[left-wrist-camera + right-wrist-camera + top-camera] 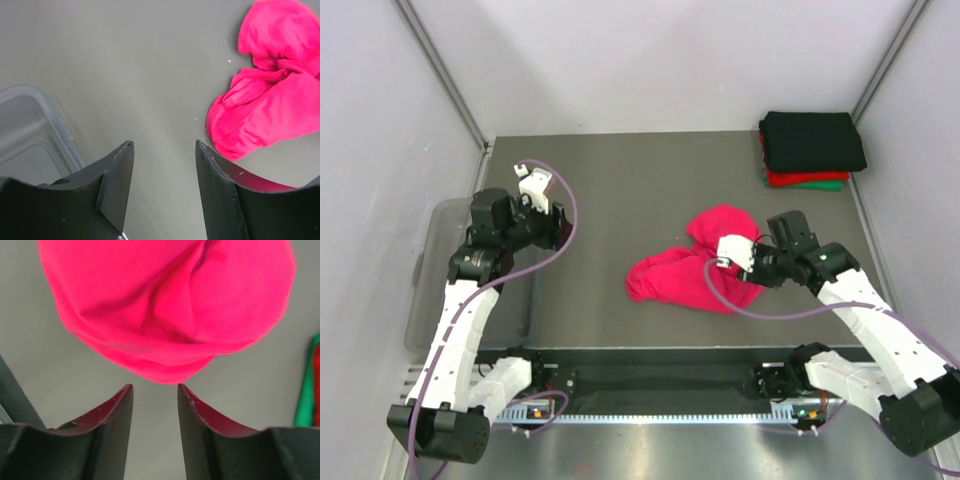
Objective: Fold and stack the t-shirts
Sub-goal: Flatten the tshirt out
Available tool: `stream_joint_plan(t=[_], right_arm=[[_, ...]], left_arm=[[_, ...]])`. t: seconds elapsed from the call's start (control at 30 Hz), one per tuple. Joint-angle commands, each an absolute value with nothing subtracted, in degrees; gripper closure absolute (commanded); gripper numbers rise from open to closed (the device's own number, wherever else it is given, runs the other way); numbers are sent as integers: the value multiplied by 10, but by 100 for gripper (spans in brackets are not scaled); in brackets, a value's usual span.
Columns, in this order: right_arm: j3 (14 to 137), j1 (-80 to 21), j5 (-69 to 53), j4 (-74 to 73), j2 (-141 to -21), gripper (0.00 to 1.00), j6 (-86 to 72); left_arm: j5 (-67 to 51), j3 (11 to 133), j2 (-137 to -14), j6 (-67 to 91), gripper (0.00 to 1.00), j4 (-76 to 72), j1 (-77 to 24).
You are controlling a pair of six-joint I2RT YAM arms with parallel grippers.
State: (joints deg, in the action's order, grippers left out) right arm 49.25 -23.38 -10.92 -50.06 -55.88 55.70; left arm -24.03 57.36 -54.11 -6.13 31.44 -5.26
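A bright magenta-pink t-shirt (692, 268) lies crumpled near the middle of the grey table (620, 190). Folded black, red and green t-shirts (812, 148) are stacked in the far right corner, black on top. My right gripper (723, 262) hovers at the pink shirt's right side. In the right wrist view its jaws (155, 387) stand open and hold nothing, with the pink cloth (165, 305) just beyond the tips. My left gripper (552, 222) is at the table's left, well away from the shirt. It is open (164, 143) over bare table, the pink t-shirt (270, 100) to its upper right.
A clear plastic bin (440, 270) sits at the table's left edge and also shows in the left wrist view (35, 135). White walls close in the table at the back and both sides. The stack's green and red edge (312, 385) shows at the right.
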Motion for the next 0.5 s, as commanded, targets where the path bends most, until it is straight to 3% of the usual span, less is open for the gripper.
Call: stream_joint_plan(t=[0.0,0.17,0.47], right_arm=[[587,-232,-146,-444,-545,58,542],[715,-233,-219,-422,-713,57,468],[866,-237,-206,-383,-1006,60,413]], left_arm=[[-258,566,-520,-55,43,284,-48],[-251,541,-505,-56,42,280,-47],[-232,530,-476,-83,42,310,-44]])
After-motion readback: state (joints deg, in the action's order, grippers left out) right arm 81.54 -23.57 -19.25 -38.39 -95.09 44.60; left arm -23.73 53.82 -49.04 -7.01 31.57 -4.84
